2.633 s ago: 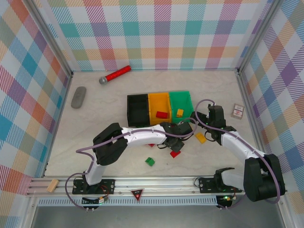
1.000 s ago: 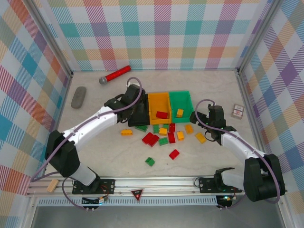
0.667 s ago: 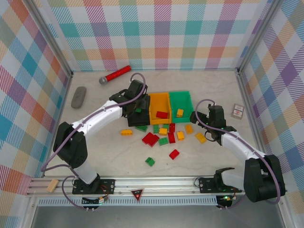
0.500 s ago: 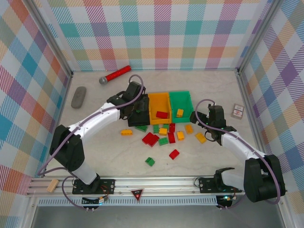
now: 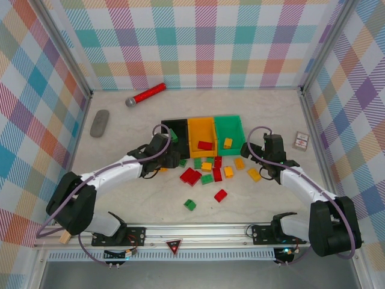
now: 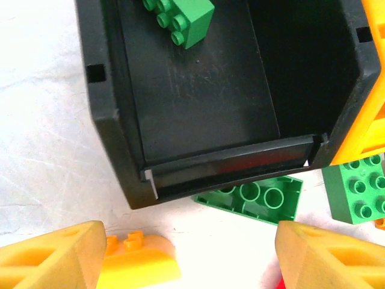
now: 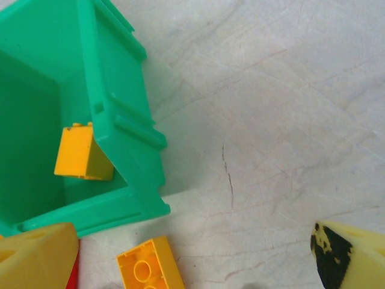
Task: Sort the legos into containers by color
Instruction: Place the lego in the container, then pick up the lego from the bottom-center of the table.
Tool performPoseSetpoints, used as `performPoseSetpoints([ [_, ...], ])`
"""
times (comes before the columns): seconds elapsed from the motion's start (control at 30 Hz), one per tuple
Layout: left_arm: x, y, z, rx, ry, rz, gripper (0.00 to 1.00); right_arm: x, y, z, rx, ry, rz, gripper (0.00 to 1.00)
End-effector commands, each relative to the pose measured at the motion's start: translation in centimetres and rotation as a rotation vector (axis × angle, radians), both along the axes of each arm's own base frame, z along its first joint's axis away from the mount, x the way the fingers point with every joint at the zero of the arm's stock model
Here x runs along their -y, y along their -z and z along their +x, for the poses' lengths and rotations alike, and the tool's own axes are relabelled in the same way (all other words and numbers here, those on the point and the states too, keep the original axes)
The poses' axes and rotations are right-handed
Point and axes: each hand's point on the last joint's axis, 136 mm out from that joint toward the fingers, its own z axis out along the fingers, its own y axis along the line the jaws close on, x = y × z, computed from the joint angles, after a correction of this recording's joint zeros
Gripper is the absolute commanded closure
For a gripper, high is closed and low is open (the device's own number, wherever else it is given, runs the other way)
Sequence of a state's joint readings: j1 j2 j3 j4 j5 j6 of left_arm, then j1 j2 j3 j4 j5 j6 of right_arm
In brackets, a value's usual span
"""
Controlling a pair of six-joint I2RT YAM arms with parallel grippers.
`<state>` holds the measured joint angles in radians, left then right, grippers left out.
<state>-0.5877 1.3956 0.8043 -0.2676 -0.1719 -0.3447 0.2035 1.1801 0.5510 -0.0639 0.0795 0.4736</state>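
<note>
Three containers stand in a row: a black bin with a green lego in it, an orange bin with a red lego, and a green bin with a yellow lego. Several red, green and yellow legos lie loose in front of them. My left gripper hangs open and empty just in front of the black bin, above a yellow lego and an upturned green one. Beside the green bin's right corner my right gripper stands open near an upturned yellow lego.
A red-handled microphone lies at the back left and a grey remote at the left. A small card sits near the right wall. Checked walls close in three sides.
My left gripper, earlier over the black bin, opened and left a green lego inside it, then drew back to the bin's front. The right arm has not moved.
</note>
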Motion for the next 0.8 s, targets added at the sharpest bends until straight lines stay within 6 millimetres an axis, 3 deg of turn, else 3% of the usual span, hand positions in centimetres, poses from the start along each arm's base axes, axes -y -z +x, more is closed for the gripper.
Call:
performPoseSetpoints([
  [0.0, 0.1, -3.2, 1.6, 0.132, -0.033, -0.115, 0.26, -0.8, 1.1, -2.1, -0.08, -0.03, 0.046, 0.01],
  [0.3, -4.4, -2.1, 1.0, 0.169, -0.155, -0.207, 0.27, -1.2, 2.4, -6.8, -0.298, -0.044, 0.092, 0.01],
  [0.37, -5.2, -1.8, 0.8, 0.18, -0.176, -0.215, 0.28, -1.7, 2.1, -7.0, -0.317, -0.052, 0.116, 0.01],
  [0.5, -5.9, -1.6, 0.6, 0.208, -0.186, -0.229, 0.28, -3.7, 1.1, -6.6, -0.334, -0.104, 0.164, 0.11],
  [0.77, -5.8, -2.1, 0.2, 0.229, -0.167, -0.251, 0.28, -7.2, 1.5, -6.6, -0.401, -0.231, -0.036, 0.17],
])
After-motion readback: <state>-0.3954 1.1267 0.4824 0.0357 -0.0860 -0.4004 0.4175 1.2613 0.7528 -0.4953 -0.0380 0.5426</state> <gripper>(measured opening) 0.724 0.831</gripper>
